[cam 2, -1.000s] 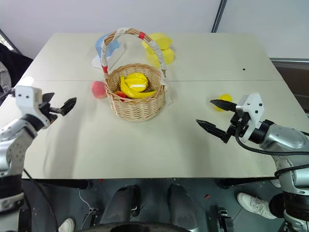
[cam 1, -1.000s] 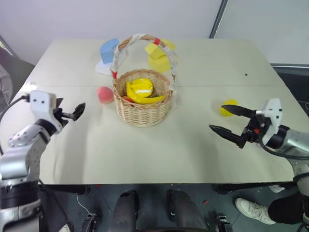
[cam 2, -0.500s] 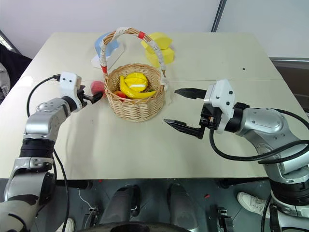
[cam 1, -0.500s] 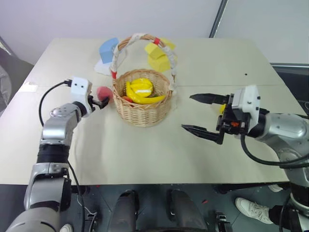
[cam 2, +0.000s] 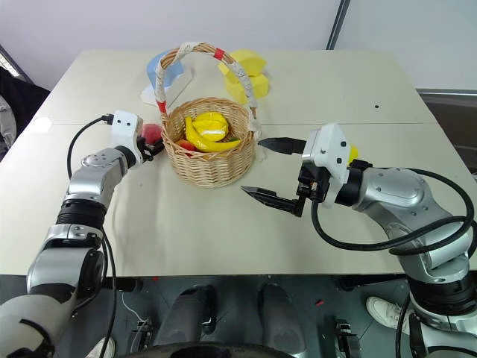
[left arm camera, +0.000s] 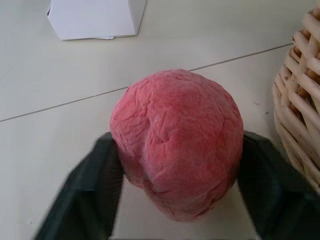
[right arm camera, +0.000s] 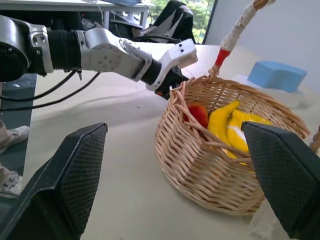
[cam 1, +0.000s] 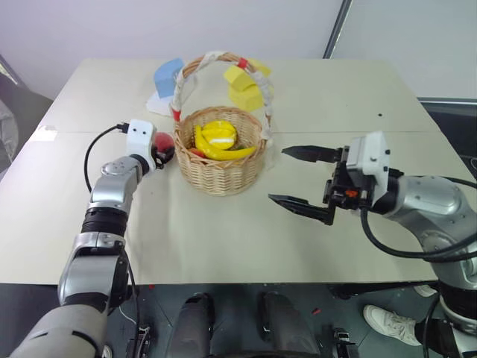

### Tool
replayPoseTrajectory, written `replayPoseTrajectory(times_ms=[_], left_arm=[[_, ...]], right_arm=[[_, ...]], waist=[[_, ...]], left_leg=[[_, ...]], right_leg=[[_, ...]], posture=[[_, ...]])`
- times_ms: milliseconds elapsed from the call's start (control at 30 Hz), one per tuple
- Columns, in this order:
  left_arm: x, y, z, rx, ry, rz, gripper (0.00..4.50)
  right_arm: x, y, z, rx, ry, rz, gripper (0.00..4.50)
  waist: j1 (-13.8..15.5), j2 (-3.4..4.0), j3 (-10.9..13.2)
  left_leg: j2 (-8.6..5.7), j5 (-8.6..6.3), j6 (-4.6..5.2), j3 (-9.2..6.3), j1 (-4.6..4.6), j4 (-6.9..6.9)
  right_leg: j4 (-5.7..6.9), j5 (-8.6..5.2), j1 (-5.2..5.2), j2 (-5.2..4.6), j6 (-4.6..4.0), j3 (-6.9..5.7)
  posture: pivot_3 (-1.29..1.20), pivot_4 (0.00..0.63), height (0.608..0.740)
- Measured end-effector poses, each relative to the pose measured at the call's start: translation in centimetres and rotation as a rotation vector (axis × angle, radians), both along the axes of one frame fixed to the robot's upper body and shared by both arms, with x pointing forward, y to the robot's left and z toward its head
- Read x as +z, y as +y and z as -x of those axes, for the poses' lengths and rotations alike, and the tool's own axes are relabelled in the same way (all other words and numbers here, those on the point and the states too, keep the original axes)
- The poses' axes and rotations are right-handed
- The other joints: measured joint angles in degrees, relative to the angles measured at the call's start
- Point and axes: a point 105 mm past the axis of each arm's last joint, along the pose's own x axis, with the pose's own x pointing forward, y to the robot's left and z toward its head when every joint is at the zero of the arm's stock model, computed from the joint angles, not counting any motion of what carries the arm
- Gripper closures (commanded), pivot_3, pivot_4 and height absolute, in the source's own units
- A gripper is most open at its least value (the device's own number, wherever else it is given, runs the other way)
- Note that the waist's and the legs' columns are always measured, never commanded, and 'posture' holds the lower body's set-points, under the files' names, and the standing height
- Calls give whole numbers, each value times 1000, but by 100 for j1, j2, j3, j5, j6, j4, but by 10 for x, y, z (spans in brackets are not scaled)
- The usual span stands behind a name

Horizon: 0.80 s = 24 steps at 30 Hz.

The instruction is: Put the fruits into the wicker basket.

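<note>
A pink-red peach point(left arm camera: 175, 145) rests on the table just left of the wicker basket point(cam 1: 220, 177). My left gripper point(cam 1: 159, 152) is shut on it, one black finger point(left arm camera: 92, 195) pressed against each side. The basket holds yellow bananas point(cam 1: 216, 140) and a small red fruit point(right arm camera: 199, 114). Its tall wrapped handle point(cam 1: 223, 58) arches over them. My right gripper point(cam 1: 279, 176) hangs open in the air right of the basket, pointing at it, with nothing between its fingers. A sliver of the yellow lemon point(cam 2: 352, 154) peeks out behind the right gripper's white housing.
Behind the basket stand a blue block on a white base point(cam 1: 168, 76) and a blocky yellow foam shape point(cam 1: 246, 86). A seam point(cam 1: 417, 133) crosses the tabletop from side to side. A person's white shoe point(cam 1: 391, 322) rests on the floor off the table's near right corner.
My left gripper went forward and right to the peach and shut on it. The open right gripper swung left from beside the lemon toward the basket.
</note>
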Motion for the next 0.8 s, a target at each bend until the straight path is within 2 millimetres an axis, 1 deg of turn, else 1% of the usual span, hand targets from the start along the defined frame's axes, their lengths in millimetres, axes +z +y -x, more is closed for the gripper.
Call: replayPoseTrajectory(times_ms=[100, 167, 200, 267, 300, 333, 367, 400, 433, 467, 533, 567, 600, 633, 667, 733, 767, 800], left_arm=[[2, 6, 2, 15, -22, -17, 2194], [5, 20, 12, 38, -58, -27, 2194], [6, 31, 21, 51, -78, -29, 2194], [11, 57, 45, 67, -122, -23, 2194], [16, 64, 52, 67, -139, -11, 2194], [25, 66, 66, 31, -177, 28, 2194], [32, 64, 78, -18, -204, 69, 2194], [44, 54, 95, -108, -236, 115, 2194], [56, 40, 108, -202, -260, 152, 2194], [67, 25, 116, -284, -282, 175, 2194], [96, -21, 126, -469, -341, 184, 2194], [107, -41, 129, -541, -362, 173, 2194], [112, -55, 130, -580, -371, 158, 2194], [115, -71, 125, -603, -375, 143, 2194], [114, -82, 120, -612, -368, 136, 2194], [109, -103, 104, -599, -342, 139, 2194], [105, -112, 96, -588, -325, 136, 1705], [99, -118, 89, -577, -302, 126, 1120]], right_arm=[[0, 1, 1, 1, -4, -1, 0], [0, 2, 0, 0, -4, -1, 0], [0, 1, 0, -3, -3, -1, 0], [-2, -1, 0, -14, 3, -1, 0], [-3, -2, -1, -19, 7, -3, 0], [-3, -2, -1, -20, 8, -4, 0], [-2, -3, -1, -23, 8, -6, 0], [-2, -6, -4, -32, 12, -11, 0], [-3, -10, -7, -47, 23, -17, 0], [-4, -14, -10, -62, 32, -23, 0], [-9, -23, -20, -101, 61, -31, 0], [-11, -26, -23, -117, 70, -32, 0], [-13, -29, -26, -131, 71, -31, 0], [-16, -34, -30, -157, 74, -27, 0], [-18, -37, -33, -177, 77, -24, 0], [-23, -44, -39, -235, 87, -21, 0], [-27, -47, -42, -270, 95, -23, 0], [-31, -52, -46, -314, 98, -21, 0]], waist=[[-10, 0, 0], [-48, 0, 0], [-65, 0, 0], [-94, -1, 0], [-58, -1, 0], [-33, -1, 0], [-14, -2, -1], [3, -4, -2], [22, -7, -3], [55, -7, -4], [163, -8, -4], [166, -7, -5], [154, -5, -7], [141, -3, -9], [129, -4, -9], [123, -5, -9], [113, -7, -9], [86, -7, -9]], left_leg=[[0, 0, 0, 0, 0, 0], [4, 0, 0, 3, 3, -4], [7, 0, 0, 3, 3, -4], [15, 0, 0, 1, 4, -7], [14, 0, 0, -3, 4, -7], [16, 0, 0, -4, 3, -6], [20, 0, -1, -4, 4, -6], [22, 1, -3, -2, 1, -4], [20, 1, -5, -2, 2, 0], [16, 3, -8, 0, 2, 1], [6, 10, -18, 19, 2, 11], [5, 17, -9, 33, 4, 12], [2, 17, -8, 49, 11, 14], [-9, 18, -7, 61, 21, 16], [-15, 18, -6, 66, 24, 18], [-20, 19, -5, 67, 22, 20], [-18, 18, -3, 65, 18, 20], [-17, 17, -1, 65, 13, 15]], right_leg=[[0, 1, 0, 0, 1, 0], [2, 1, -3, 0, 1, 2], [7, 2, -5, 1, 0, 3], [18, 1, -10, -2, 0, 1], [22, 1, -11, -2, -1, -2], [22, 1, -11, -4, -3, -3], [23, 0, -9, -12, -4, -4], [18, -3, -8, -19, -10, -3], [13, -12, 0, -28, -27, -4], [7, -13, 9, -40, -29, -7], [-4, -14, 30, -63, -31, -19], [-11, -14, 41, -74, -32, -23], [-17, -11, 47, -81, -36, -19], [-20, -10, 57, -83, -36, -13], [-23, -10, 60, -81, -35, -8], [-25, -10, 60, -75, -30, -6], [-24, -10, 55, -68, -25, -4], [-20, -2, 43, -64, -4, -2]], posture=[[0, 150, 740], [0, 150, 740], [0, 150, 740], [0, 150, 740], [0, 150, 740], [0, 150, 740], [0, 150, 740], [0, 150, 740], [0, 150, 740], [0, 150, 740], [0, 150, 740], [0, 150, 740], [0, 150, 740], [0, 150, 740], [0, 150, 740], [0, 150, 740], [0, 150, 740], [0, 150, 740]])
